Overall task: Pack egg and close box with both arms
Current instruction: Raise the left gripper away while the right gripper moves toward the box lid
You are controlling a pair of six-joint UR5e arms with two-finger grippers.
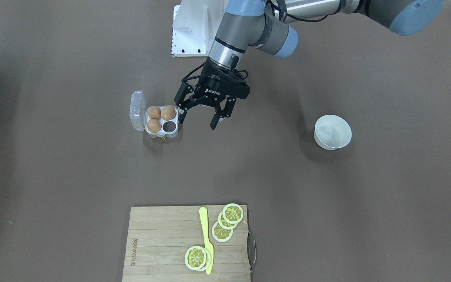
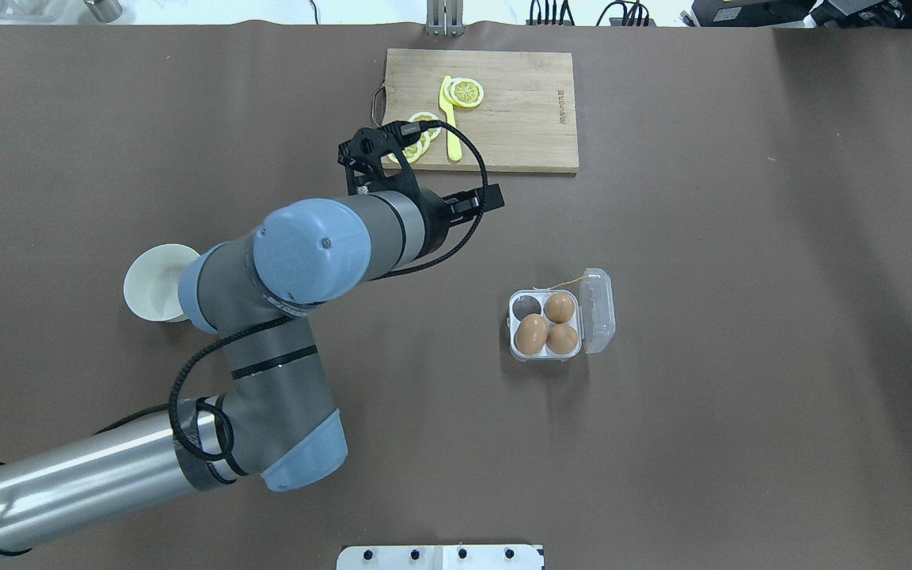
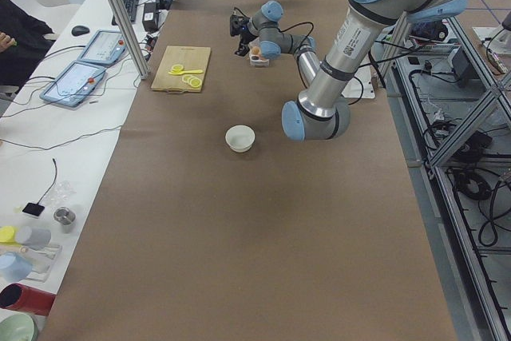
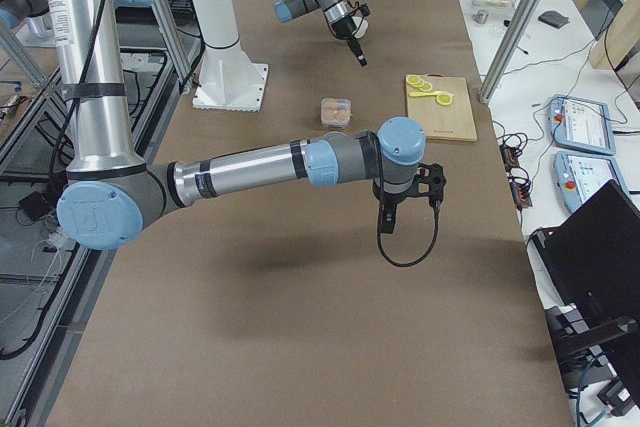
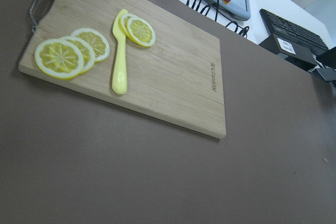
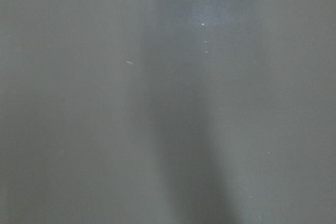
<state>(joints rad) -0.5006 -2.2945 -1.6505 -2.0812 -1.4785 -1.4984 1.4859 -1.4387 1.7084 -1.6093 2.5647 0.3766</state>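
The clear box (image 1: 174, 132) lies on the table with its lid (image 1: 137, 109) open to one side and a thin yellow string (image 1: 159, 136) at its edge. Three orange-brown eggs sit in its cells, two of them (image 1: 154, 112) next to the lid, and one cell (image 1: 168, 126) is empty. The box also shows in the overhead view (image 2: 513, 342). My left gripper (image 1: 198, 118) is open and empty, held above the table just beside the box's empty-cell side. My right gripper (image 4: 388, 217) shows only in the exterior right view, well away from the box; it is open.
A round white bowl (image 1: 332, 132) stands apart on my left side. A wooden cutting board (image 1: 163, 243) at the far edge carries lemon slices (image 1: 222, 231) and a yellow knife (image 1: 206, 239). The white base plate (image 1: 190, 31) is at the robot's edge.
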